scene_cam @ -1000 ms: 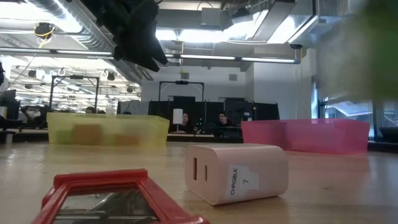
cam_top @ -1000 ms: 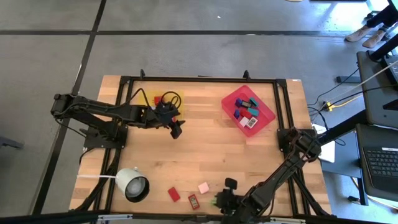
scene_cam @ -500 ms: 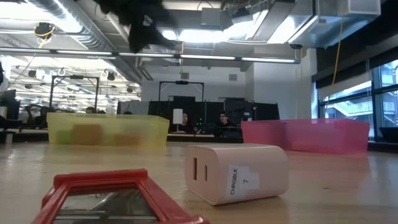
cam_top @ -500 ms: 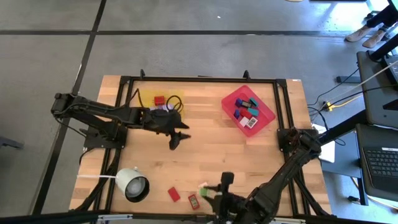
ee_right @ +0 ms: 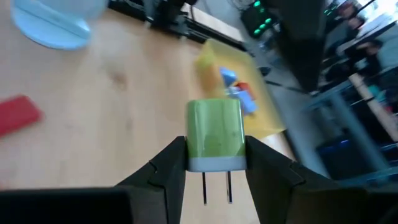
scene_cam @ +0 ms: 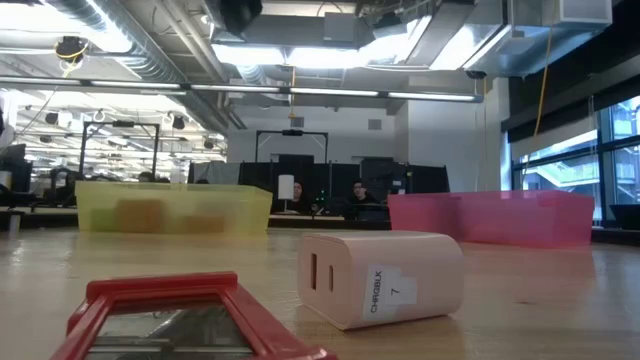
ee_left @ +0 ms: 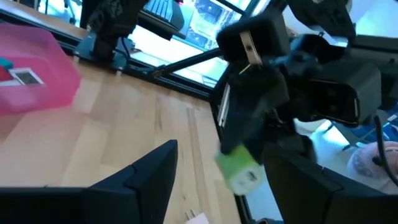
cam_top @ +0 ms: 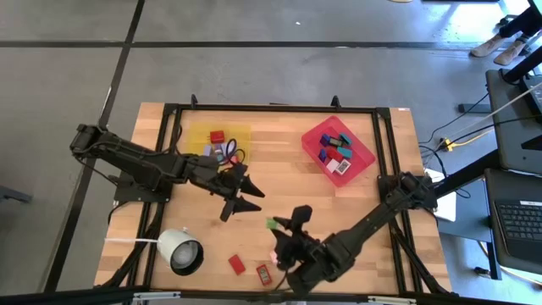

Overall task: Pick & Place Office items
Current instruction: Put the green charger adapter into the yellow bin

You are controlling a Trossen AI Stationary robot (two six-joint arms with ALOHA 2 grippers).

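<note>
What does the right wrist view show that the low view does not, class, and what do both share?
Only the right wrist view: the right gripper shut on a green plug-in charger, prongs showing, and a red block. Only the low view: a white charger, a red-framed item, the pink tray. Both: the yellow tray on the wooden table.

Your left arm reaches from the table's left edge toward the middle, its left gripper hanging over the centre-left with the fingers spread apart and nothing between them. Your right arm runs from its base at the right edge diagonally across the near side, and the right gripper sits near the table's middle, raised off the surface, fingers clamped on a green plug adapter.
</note>
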